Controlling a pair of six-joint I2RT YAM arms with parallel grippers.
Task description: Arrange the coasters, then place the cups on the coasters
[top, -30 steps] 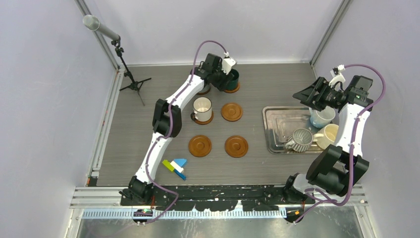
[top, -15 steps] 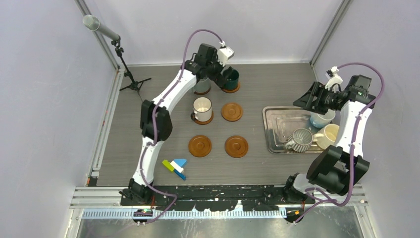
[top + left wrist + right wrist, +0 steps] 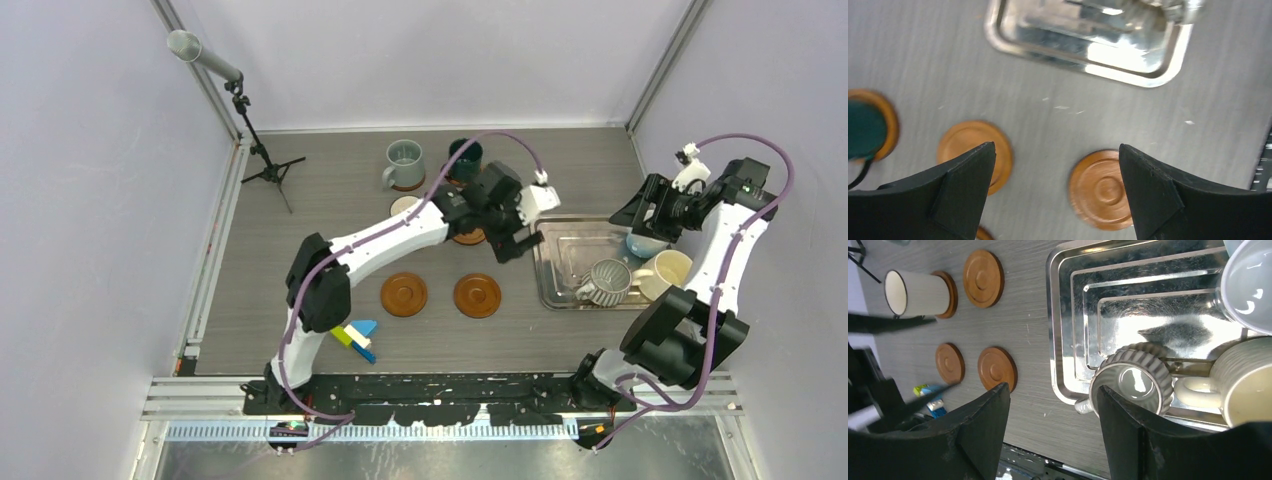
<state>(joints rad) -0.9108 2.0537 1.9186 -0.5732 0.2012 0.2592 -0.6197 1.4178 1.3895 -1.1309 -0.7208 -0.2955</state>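
L gripper (image 3: 1056, 146) just left of tray (image 3: 562, 250), jaws spread, empty; prob. going for next cup. R gripper (image 3: 640, 215) above tray's far side, jaws spread, empty. Three cups (image 3: 1130, 382) in tray; bare coasters (image 3: 477, 296) left of tray, waiting.

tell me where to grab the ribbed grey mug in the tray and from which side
Probably the rim, from above: the ribbed mug sits mouth up, so one of the jaws can go inside, one outside. Take the wall facing the bare part of the tray; the cream mug crowds the other side.
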